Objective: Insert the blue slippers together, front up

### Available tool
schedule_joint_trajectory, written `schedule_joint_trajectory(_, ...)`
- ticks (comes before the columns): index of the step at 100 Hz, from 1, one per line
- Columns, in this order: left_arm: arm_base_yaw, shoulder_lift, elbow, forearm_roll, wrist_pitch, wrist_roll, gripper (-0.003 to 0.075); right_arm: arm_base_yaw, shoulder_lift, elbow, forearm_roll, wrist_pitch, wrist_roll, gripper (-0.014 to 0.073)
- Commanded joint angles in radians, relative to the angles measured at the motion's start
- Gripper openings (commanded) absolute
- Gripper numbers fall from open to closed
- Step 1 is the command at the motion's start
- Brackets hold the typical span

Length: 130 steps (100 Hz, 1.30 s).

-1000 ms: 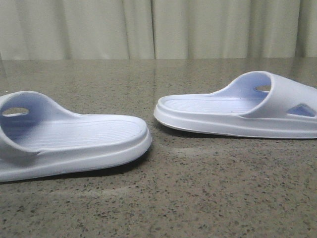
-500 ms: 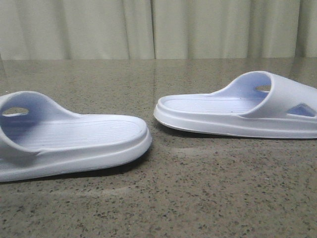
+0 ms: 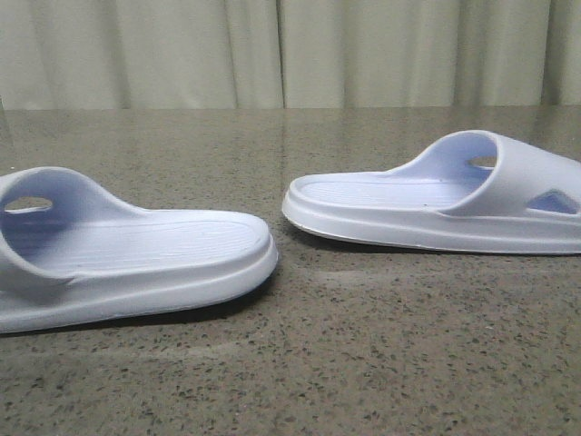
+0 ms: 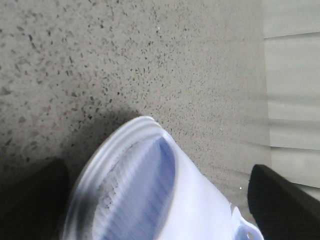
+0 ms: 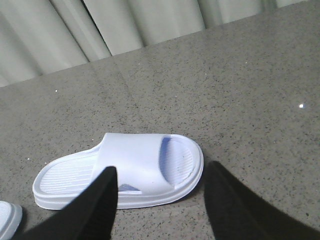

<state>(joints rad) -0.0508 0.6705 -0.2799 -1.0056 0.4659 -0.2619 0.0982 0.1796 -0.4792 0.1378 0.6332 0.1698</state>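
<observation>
Two pale blue-white slippers lie sole down on the speckled table, apart from each other. In the front view one slipper (image 3: 136, 259) is near left and the other slipper (image 3: 436, 204) is further back on the right. No gripper shows in that view. In the left wrist view my left gripper (image 4: 156, 167) is open, with its dark fingers (image 4: 282, 200) on either side of the strap end of the left slipper (image 4: 145, 190). In the right wrist view my right gripper (image 5: 161, 167) is open above the right slipper (image 5: 125, 167), its fingers (image 5: 95, 210) off the slipper.
A pale pleated curtain (image 3: 290, 50) hangs behind the table's far edge. The rim of the left slipper (image 5: 7, 217) shows at the corner of the right wrist view. The table's edge and curtain (image 4: 292, 75) show in the left wrist view.
</observation>
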Motion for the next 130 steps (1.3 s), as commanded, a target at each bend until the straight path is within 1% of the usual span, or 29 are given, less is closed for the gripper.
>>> schedule_joint_trajectory(1,0.001,0.007,-0.018,-0.025,0.011,-0.007,0.0619,-0.006,0.022,-0.036,0.003,-0.074,0.0,0.0332)
schedule_joint_trajectory(11,0.001,0.007,-0.018,-0.025,0.012,-0.007,0.0536,-0.006,0.022,-0.036,0.003,-0.074,0.0,0.0332)
schedule_joint_trajectory(23,0.001,0.007,-0.018,-0.023,0.012,-0.007,0.0412,-0.006,0.022,-0.036,0.003,-0.074,0.0,0.0332)
schedule_joint_trajectory(30,0.001,0.007,-0.018,-0.016,0.012,-0.007,0.0352,-0.006,0.022,-0.036,0.003,-0.074,0.0,0.0332)
schedule_joint_trajectory(62,0.001,0.007,-0.018,0.001,0.0,-0.007,0.0148,-0.006,0.022,-0.036,0.003,-0.074,0.0,0.0332)
schedule_joint_trajectory(77,0.001,0.007,-0.018,0.003,-0.006,-0.007,0.002,-0.006,0.022,-0.036,0.003,-0.074,0.0,0.0332)
schedule_joint_trajectory(93,0.001,0.007,-0.018,-0.008,-0.031,-0.007,0.0017,-0.006,0.022,-0.036,0.003,-0.074,0.0,0.0332)
schedule_joint_trajectory(103,0.001,0.004,-0.018,-0.064,-0.048,0.029,0.0017,-0.006,0.022,-0.036,0.003,-0.074,0.0,0.0332)
schedule_joint_trajectory(112,0.001,0.002,-0.018,-0.168,-0.053,0.115,0.0017,-0.006,0.022,-0.036,0.003,-0.076,0.0,0.0332)
schedule_joint_trajectory(130,0.001,-0.009,-0.018,-0.437,-0.048,0.319,0.0017,-0.006,0.022,-0.036,0.003,-0.08,0.0,0.0332)
